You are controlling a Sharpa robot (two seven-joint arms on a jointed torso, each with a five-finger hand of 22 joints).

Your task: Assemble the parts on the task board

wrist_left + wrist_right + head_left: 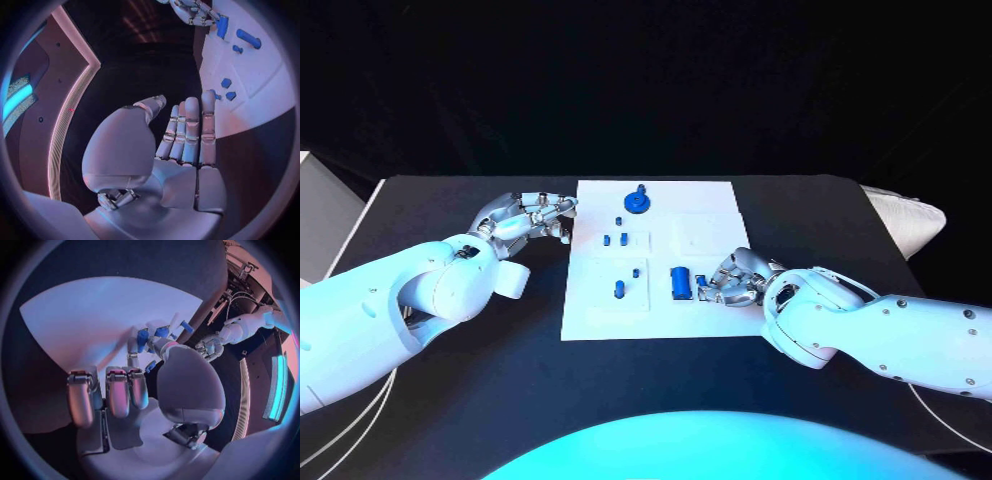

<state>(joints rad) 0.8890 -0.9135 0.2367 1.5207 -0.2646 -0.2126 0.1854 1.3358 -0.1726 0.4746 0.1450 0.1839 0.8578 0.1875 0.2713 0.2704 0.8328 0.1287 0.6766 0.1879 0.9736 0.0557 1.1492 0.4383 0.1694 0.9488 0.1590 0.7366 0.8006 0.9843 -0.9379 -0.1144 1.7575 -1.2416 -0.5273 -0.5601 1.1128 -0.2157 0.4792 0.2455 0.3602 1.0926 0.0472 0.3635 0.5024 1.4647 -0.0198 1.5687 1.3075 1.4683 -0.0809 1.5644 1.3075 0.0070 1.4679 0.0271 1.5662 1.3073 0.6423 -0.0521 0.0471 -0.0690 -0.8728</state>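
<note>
Right hand (730, 277) hovers at the board's (596, 318) right edge, fingers curled beside a blue block (679, 282) — whether it grips, can't tell. Left hand (524, 220) hovers off the left edge, fingers together, empty. Parts look small, rigid, light — prob. best pinched by the sides.

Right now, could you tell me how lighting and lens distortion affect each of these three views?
Head view: bluish light washes the white arms, the task board stays legible against the black table. Left wrist view: fisheye bends the board's edge beside the left hand. Right wrist view: the right hand looms large, the board curves behind.
</note>
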